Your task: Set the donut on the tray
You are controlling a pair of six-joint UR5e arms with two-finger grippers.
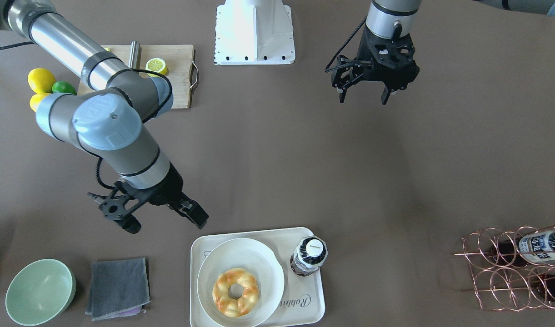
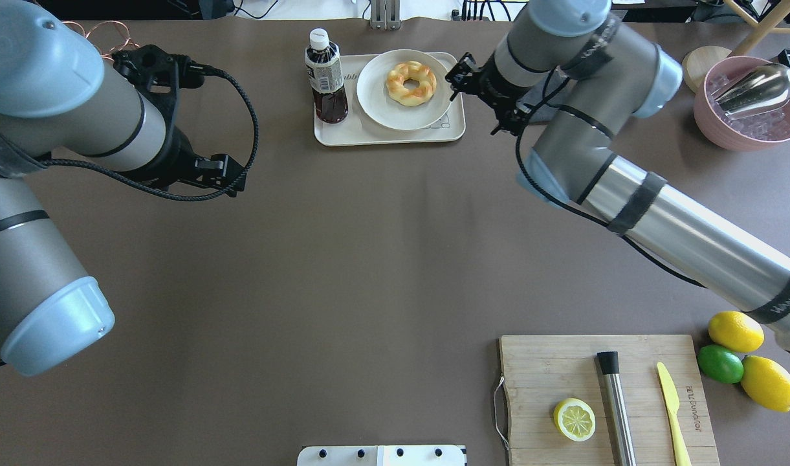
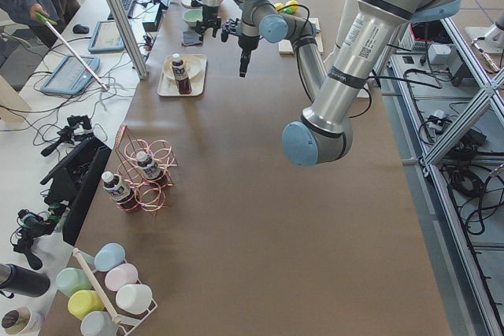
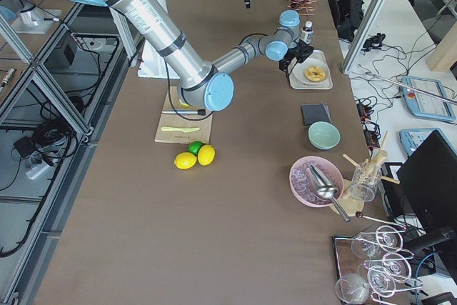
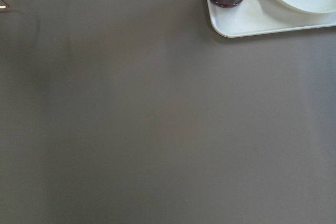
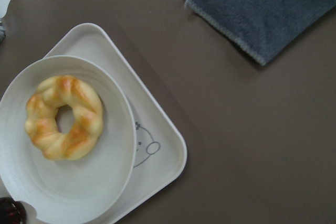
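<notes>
Donut [image 1: 236, 292] on plate [image 1: 259, 259] on tray [image 1: 311, 299]; right hand [image 1: 167, 225] open, seemingly apart.

You get bare tabletop [image 2: 369, 246] up to the tray [image 2: 385, 136]; an upright bottle [image 2: 325, 77] stands just beside the plate [image 2: 380, 107], blocking that side.

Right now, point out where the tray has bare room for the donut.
The tray is crowded: the plate holding the donut covers most of it, the bottle one corner. Bare: the script strip beside the bottle and the bear corner, both narrow.
</notes>
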